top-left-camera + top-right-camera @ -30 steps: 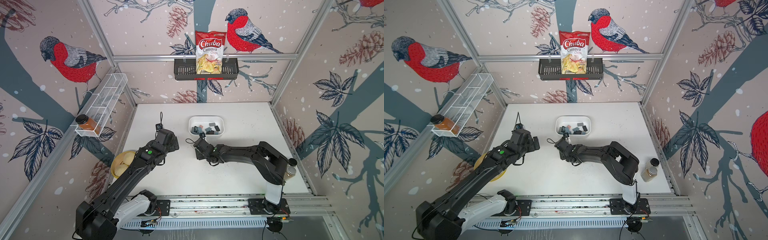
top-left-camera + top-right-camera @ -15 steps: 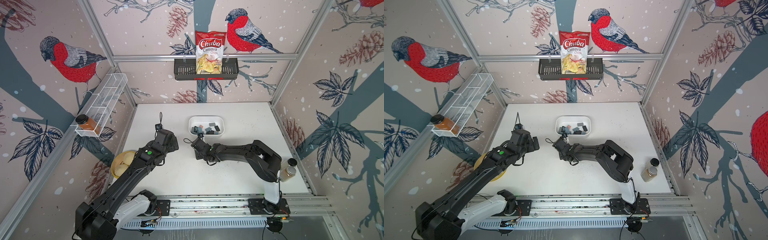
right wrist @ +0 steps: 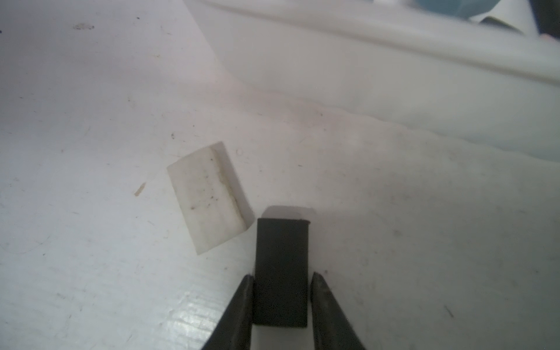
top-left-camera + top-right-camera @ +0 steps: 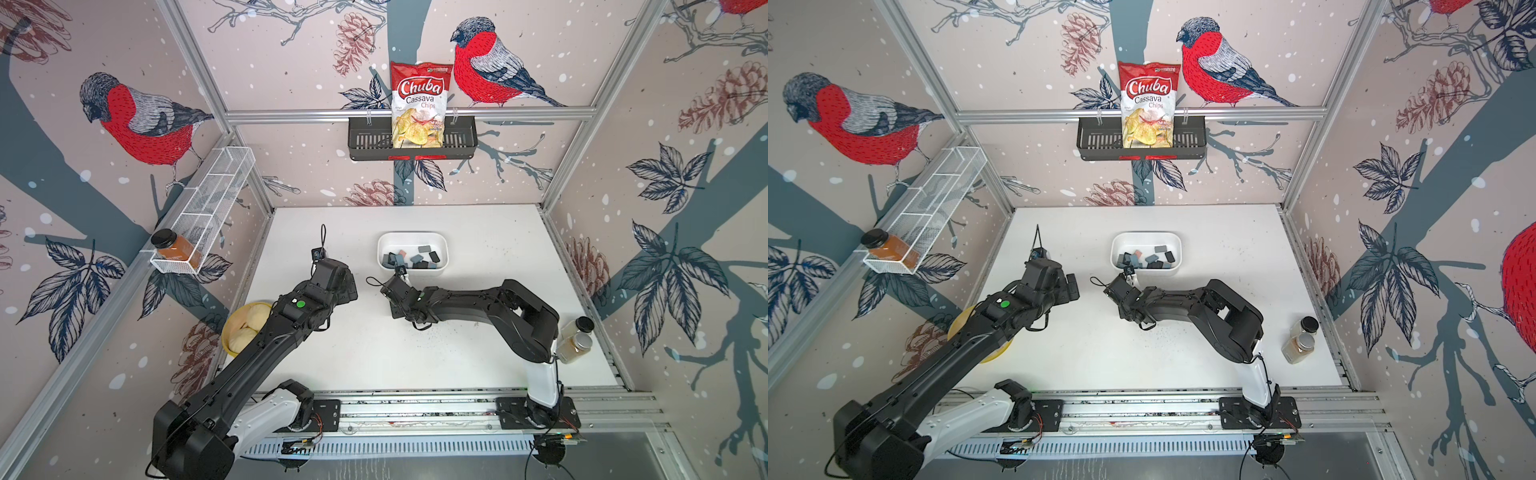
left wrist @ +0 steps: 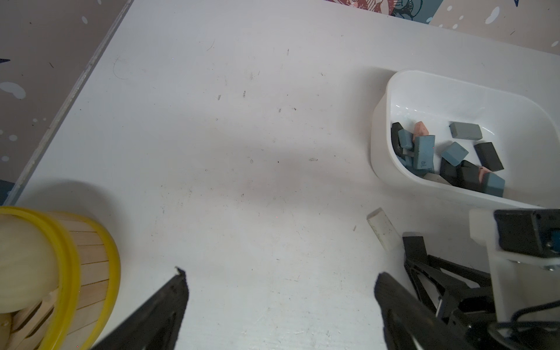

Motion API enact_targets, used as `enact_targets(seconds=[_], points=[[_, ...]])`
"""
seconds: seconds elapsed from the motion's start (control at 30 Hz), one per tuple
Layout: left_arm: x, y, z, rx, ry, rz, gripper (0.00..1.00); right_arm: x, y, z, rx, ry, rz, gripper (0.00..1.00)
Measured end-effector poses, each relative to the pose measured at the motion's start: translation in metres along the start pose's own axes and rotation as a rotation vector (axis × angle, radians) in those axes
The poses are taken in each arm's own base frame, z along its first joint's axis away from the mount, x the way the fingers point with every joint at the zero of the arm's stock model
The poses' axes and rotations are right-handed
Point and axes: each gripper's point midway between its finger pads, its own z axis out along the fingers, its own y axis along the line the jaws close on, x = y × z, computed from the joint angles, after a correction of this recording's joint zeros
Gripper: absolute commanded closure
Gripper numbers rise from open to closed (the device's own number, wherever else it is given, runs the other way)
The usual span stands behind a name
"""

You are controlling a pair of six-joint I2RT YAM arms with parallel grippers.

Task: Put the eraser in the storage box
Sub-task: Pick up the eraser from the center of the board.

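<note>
Well to the left of the storage box [image 4: 411, 237], a yellow basket [image 4: 243, 328] of pale round things sits at the edge of the worktop [image 4: 415, 365], out of the working path. Closer to the storage box on that same side, the left end effector [image 5: 280, 274] hangs over bare worktop with its jaws spread wide and nothing between them. This is probably a parked pose that leaves the ground in front of the box to the other arm.

Just in front of the storage box's near wall, a white eraser [image 3: 209, 197] lies flat and untouched. Right beside it, the right end effector [image 3: 281, 275] is pinched narrow on the long sides of a black eraser [image 3: 281, 242]. It grips the rear half so the free end points toward the box wall, likely so the piece can drop cleanly past the rim.

The black eraser is thus outside the storage box, near its wall. It seems to rest on the worktop, though the blurred wrist view does not settle that.

Inside the box, blue, black, grey and pink erasers crowd the near side, leaving the far side free for a drop. Well to the right of the box stand two bottles [image 4: 575, 340].
</note>
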Motion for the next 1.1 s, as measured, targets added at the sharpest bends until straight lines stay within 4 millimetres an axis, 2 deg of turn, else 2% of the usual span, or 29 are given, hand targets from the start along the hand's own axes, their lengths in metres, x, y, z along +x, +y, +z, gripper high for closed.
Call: enact_targets(seconds=[0.23,0.5,0.7,1.1], points=[[0.001,0.0,0.001,-0.003,0.004,0.001,0.03,-0.001,0.001,0.0,0.001,-0.001,-0.001,0.82],[0.001,0.0,0.002,-0.004,0.007,0.002,0.03,-0.001,-0.001,-0.001,0.001,-0.004,0.002,0.84],[0.008,-0.001,0.01,-0.016,0.041,0.016,0.03,-0.001,-0.007,-0.005,0.004,0.004,0.007,0.86],[0.021,-0.009,0.02,0.007,0.107,0.03,0.03,-0.032,-0.026,-0.044,0.0,-0.069,0.055,0.88]])
